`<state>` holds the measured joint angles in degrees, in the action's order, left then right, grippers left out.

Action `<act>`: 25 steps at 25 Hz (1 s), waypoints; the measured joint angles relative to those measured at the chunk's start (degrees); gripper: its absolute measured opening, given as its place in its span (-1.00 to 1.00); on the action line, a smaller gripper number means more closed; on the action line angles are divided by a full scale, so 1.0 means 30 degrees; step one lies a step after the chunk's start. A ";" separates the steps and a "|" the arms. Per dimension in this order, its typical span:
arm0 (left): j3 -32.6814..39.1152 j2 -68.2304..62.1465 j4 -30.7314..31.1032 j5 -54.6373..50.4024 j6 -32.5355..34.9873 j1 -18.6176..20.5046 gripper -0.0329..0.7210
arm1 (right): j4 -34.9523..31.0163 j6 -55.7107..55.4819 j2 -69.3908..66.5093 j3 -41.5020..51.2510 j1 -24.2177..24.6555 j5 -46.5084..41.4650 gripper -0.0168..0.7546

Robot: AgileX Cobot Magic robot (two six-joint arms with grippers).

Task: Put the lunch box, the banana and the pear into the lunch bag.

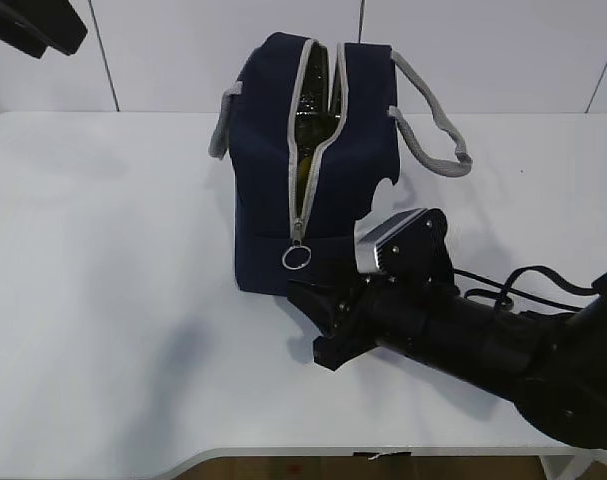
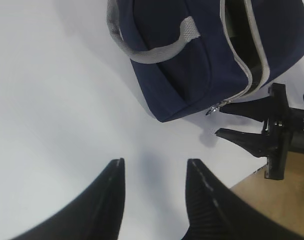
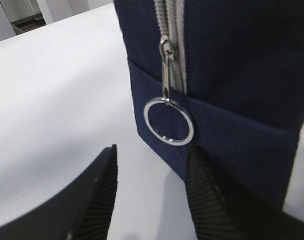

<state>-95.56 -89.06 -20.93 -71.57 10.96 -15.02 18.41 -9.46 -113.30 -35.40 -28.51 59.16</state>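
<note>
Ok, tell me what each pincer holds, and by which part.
Nothing is held. The right pincer stands open just below the ring pull of the boxy navy-blue fabric lunch bag; the left pincer is open above bare table.

Black arm, grey camera block, ribbed black fingers

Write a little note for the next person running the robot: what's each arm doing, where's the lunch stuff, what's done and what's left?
Left end effector: open, empty, above bare table.
Right end effector: open, empty, low by the lunch bag, facing the zipper's ring pull.
Lunch bag: upright on the table, unzipped along the top and down the end.
Lunch box, banana, pear: none on the table; something dark and shiny shows inside the bag, but I can't identify it.
Left: check the contents; possibly zip the bag.
</note>
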 joint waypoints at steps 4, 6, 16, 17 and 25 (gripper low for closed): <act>0.0000 0.0000 0.0000 0.0000 0.0000 0.0000 -0.10 | 0.0024 0.0000 -0.0162 -0.0381 0.0000 0.0000 -0.01; 0.0000 0.0000 0.0000 0.0000 0.0000 0.0000 -0.10 | -0.0009 0.0000 -0.0162 -0.0622 0.0000 0.0000 -0.01; 0.0000 0.0000 0.0000 0.0000 0.0000 0.0000 -0.10 | 0.0232 -0.0043 -0.0491 -0.1873 0.0000 -0.0357 -0.01; 0.0000 0.0000 0.0000 0.0000 0.0000 0.0000 -0.10 | 0.0288 -0.0043 -0.0521 -0.1924 0.0000 -0.0357 -0.01; 0.0000 0.0000 0.0000 0.0000 0.0000 0.0000 -0.10 | -0.0801 -0.0055 -0.0533 -0.2011 -0.0025 -0.1443 -0.01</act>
<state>-95.56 -89.06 -20.93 -71.57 10.96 -15.02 16.01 -9.63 -114.90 -41.43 -28.58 54.84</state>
